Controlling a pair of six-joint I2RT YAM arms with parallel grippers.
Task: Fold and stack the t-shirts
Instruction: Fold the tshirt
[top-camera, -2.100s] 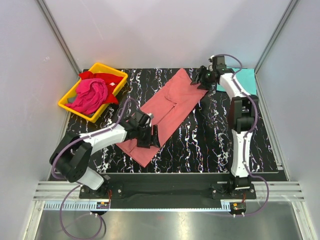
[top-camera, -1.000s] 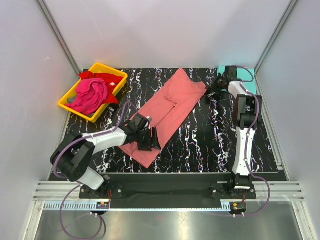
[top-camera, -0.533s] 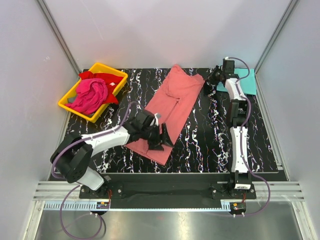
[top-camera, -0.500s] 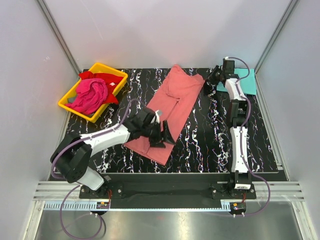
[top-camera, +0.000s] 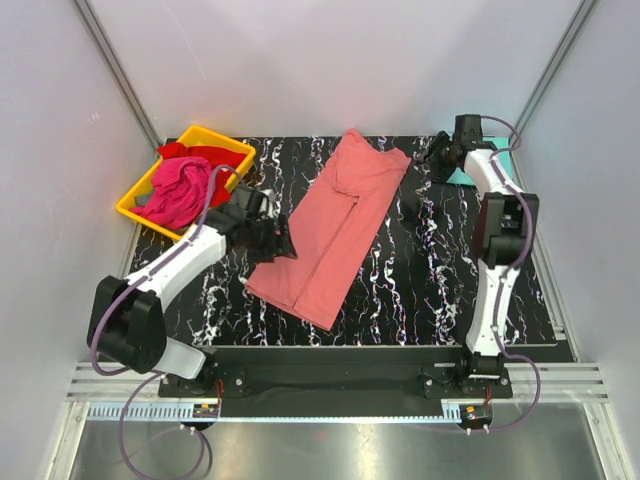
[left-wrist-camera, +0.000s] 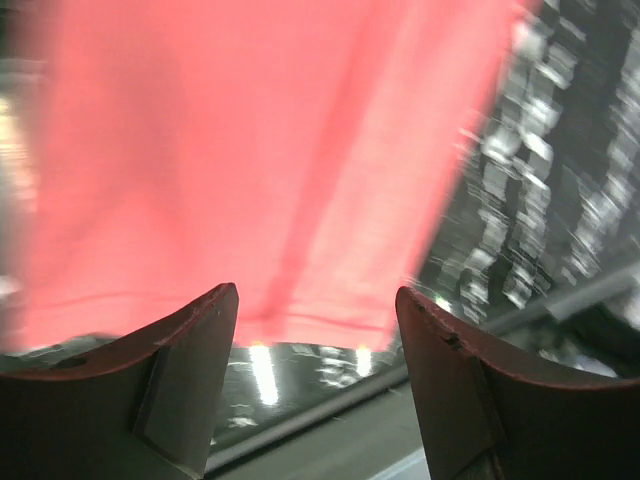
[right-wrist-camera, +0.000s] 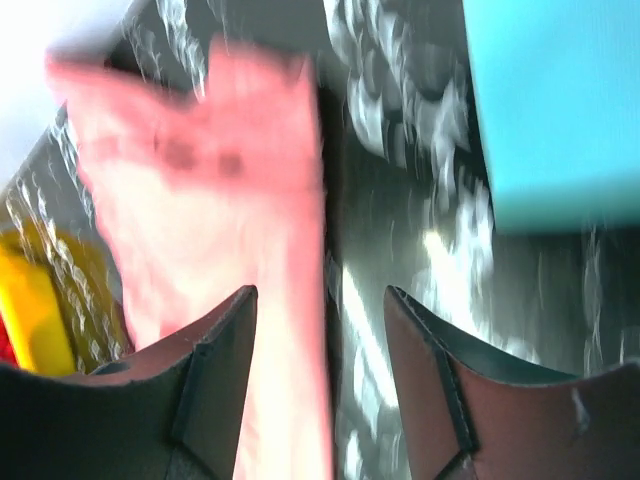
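We see the salmon-pink t-shirt (top-camera: 335, 230) in the middle of the picture from above. It lies on the black marbled table (top-camera: 420, 290) as a long narrow strip, running from upper centre down toward lower centre. The turquoise t-shirt (right-wrist-camera: 560, 100) lies flat in the upper right corner. The magenta t-shirt (top-camera: 180, 190) and the red t-shirt (top-camera: 215, 157) are crumpled in the yellow tray (top-camera: 135, 205) at upper left.

The left gripper (left-wrist-camera: 315, 295) is beside the left edge of the strip, with its jaws apart and nothing between them. The right gripper (right-wrist-camera: 320, 292), near the upper end of the strip, is also spread and empty.

We think the cross fold is the risky step. If a finger takes only the top layer, the long fold may open again. The upper end looks uneven, so a crooked fold is possible. The right arm works just beside the turquoise t-shirt and might drag it.
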